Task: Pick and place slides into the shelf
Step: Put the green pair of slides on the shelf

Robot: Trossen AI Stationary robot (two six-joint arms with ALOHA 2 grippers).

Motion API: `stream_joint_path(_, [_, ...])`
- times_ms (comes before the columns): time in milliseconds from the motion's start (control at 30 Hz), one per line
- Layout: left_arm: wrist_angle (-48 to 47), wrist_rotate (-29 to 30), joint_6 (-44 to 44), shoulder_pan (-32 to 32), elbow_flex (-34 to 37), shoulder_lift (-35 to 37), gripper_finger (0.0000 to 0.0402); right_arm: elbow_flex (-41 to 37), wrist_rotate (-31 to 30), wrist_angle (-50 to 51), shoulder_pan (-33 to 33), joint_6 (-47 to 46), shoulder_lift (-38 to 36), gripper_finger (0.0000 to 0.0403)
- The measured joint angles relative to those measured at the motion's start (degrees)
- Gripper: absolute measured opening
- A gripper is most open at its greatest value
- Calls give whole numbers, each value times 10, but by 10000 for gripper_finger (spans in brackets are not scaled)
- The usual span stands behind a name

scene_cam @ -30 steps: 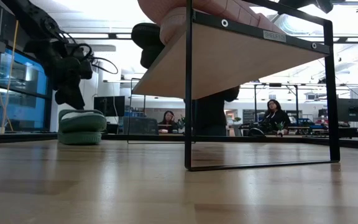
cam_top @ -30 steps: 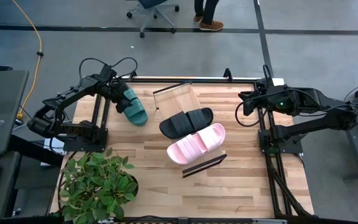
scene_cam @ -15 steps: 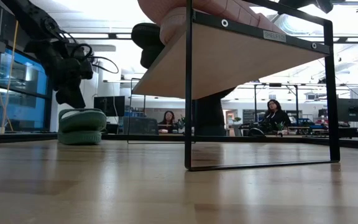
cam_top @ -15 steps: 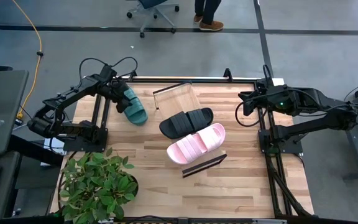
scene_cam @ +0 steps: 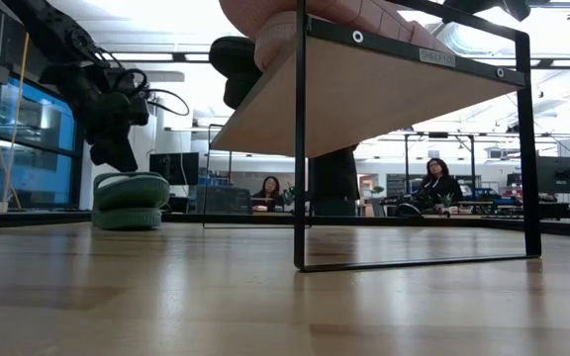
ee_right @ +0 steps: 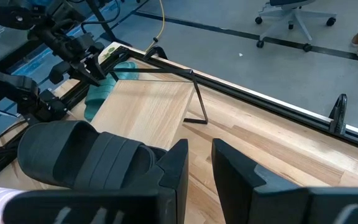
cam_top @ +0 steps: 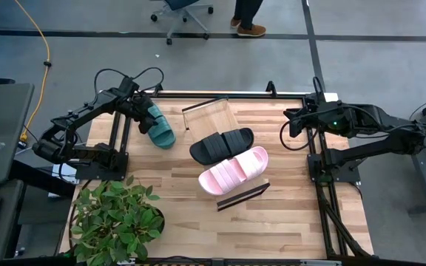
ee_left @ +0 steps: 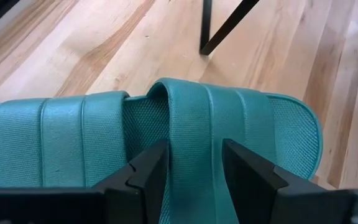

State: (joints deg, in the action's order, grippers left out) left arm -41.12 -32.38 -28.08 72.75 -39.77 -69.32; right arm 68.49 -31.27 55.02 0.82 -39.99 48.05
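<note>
The dark green slide (cam_top: 161, 129) lies sole down on the table near its far left corner, also seen in the low view (scene_cam: 130, 201). My left gripper (cam_top: 145, 113) is down on its far end, part open at the strap (ee_left: 194, 177). The black slide (cam_top: 220, 144) and the pale pink slide (cam_top: 234, 170) lie side by side on the shelf (cam_top: 207, 114), a light-wood board on black rails set slantwise mid-table. My right gripper (cam_top: 288, 120) waits part open at the table's far right edge, touching nothing (ee_right: 201, 168). My left gripper holds its two fingers part open at a ribbed band of the green slide's strap (ee_left: 191, 124), one finger (ee_left: 148, 174) on the mesh footbed side and the other on the strap's outer side. It comes from above, slanting down. The slide rests flat on the table.
A potted plant (cam_top: 117, 218) stands at the table's near left corner. Black frame rails run along the left and right table edges. The shelf's far end (ee_right: 148, 106) is bare board. People sit in the room beyond the table (scene_cam: 433, 178).
</note>
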Motion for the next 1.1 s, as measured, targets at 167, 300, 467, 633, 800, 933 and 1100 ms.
stream_joint_path(167, [-8, -7, -1, 0, 0, -1, 143, 0, 0, 0, 0, 0, 0, 62])
stream_joint_path(300, [-13, -14, -3, 0, 1, -4, 143, 0, 0, 0, 0, 0, 2, 62])
stream_joint_path(467, [-14, -15, 0, 0, 3, -7, 143, 0, 0, 0, 0, 1, 12, 62])
stream_joint_path(633, [-24, -20, -2, 0, 3, -7, 142, 0, 0, 0, 0, 4, 25, 62])
stream_joint_path(800, [-39, -21, -3, 0, 2, -9, 123, 0, 1, 0, 0, 4, 31, 62])
stream_joint_path(933, [-49, -21, -13, 0, 2, -11, 85, 0, 1, 0, 0, 6, 30, 62])
stream_joint_path(1100, [-49, -22, -15, 0, 2, -11, 46, 0, 1, 0, 0, 6, 30, 62])
